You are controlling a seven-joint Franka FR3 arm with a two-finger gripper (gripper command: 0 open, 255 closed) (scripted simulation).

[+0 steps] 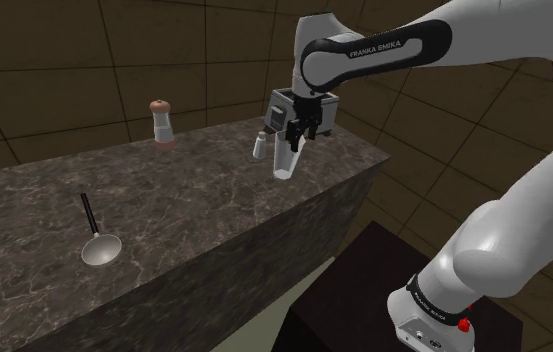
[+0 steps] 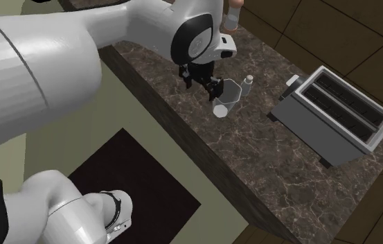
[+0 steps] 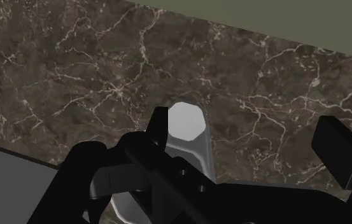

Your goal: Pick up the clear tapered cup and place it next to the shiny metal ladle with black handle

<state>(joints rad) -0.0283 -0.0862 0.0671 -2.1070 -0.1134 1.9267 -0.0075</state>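
The work surface is a long counter (image 1: 194, 200) of dark brown stone with pale veining, set against walls (image 1: 64, 60) of large dark brown panels. An olive floor (image 2: 131, 104) runs along the counter's near side, where the dark stand (image 1: 364, 290) sits. At the shoulder view's left, the ladle (image 1: 99, 248) lies flat on the counter, with its shiny grey bowl toward the near edge and its thin black handle pointing toward the far wall. Further right, by the far edge, stands 1 shaker (image 1: 163, 122) with a brown cap. Right of it, 1 small white bottle (image 1: 261, 146) stands upright, just beside the cup (image 1: 284, 160). The cup is pale grey-white and translucent, tapering from a wide rim to a narrow base, which appears as a flat octagon in the wrist view. It is tilted, rim up at the gripper (image 1: 302, 132) and base down toward the counter, well apart from the ladle. Contact between base and stone cannot be determined. In the wrist view the 2 fingers stand wide apart: the cup rests against 1 finger, the other is well clear, and the cup is not clasped. At the second exterior view's right, a grey 2-slot toaster (image 2: 339, 111) rests on the counter.
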